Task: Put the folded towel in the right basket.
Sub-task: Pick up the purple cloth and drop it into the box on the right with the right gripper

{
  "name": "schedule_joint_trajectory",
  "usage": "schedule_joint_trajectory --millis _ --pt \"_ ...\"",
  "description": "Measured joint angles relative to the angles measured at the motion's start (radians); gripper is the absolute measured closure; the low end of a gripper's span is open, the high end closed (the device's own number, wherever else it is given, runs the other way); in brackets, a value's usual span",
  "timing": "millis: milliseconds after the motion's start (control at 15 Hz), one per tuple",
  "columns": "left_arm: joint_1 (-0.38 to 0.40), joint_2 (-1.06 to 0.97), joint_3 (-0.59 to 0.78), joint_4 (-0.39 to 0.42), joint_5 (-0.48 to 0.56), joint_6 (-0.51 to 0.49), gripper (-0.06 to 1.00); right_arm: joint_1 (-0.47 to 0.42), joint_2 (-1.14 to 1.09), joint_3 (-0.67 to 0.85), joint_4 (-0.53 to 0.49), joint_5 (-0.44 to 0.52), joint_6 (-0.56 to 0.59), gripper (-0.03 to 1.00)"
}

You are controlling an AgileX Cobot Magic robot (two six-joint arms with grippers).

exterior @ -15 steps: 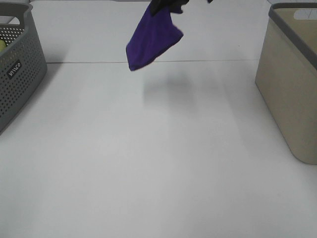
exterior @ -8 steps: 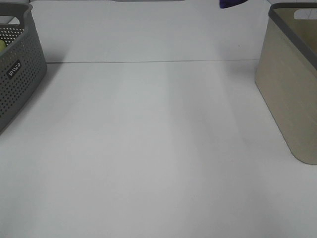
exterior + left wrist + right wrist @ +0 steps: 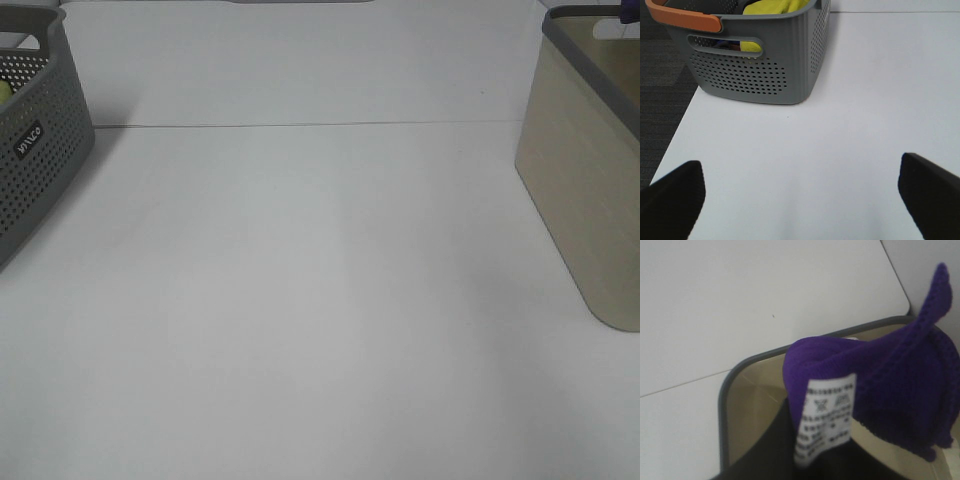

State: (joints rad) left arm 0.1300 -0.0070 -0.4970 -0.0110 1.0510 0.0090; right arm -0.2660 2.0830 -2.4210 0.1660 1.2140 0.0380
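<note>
Towel point(image 3: 900, 375) bunched (label point(image 3: 826, 415) outward) over right basket point(image 3: 746, 407); long axis unclear.

Bare table point(image 3: 300, 300) lies open between grey basket point(image 3: 35, 160) (left) and beige basket point(image 3: 585, 200).

Bright, even light; faint shadows.

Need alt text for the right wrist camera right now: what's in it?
A bunched purple towel with a white care label fills the near view, hanging over the open mouth of the beige, grey-rimmed basket. The white table lies beyond the basket.
</note>
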Motion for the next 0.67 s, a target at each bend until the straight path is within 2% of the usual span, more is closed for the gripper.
schedule_joint_trajectory --millis 333,667 --pt "0.000 0.000 0.000 0.000 0.000 0.000 -0.05 0.000 0.003 0.144 -0.084 0.009 -0.001 0.96" --pt "0.000 0.000 0.000 0.000 0.000 0.000 -0.05 0.000 0.003 0.255 -0.102 0.008 -0.012 0.96"
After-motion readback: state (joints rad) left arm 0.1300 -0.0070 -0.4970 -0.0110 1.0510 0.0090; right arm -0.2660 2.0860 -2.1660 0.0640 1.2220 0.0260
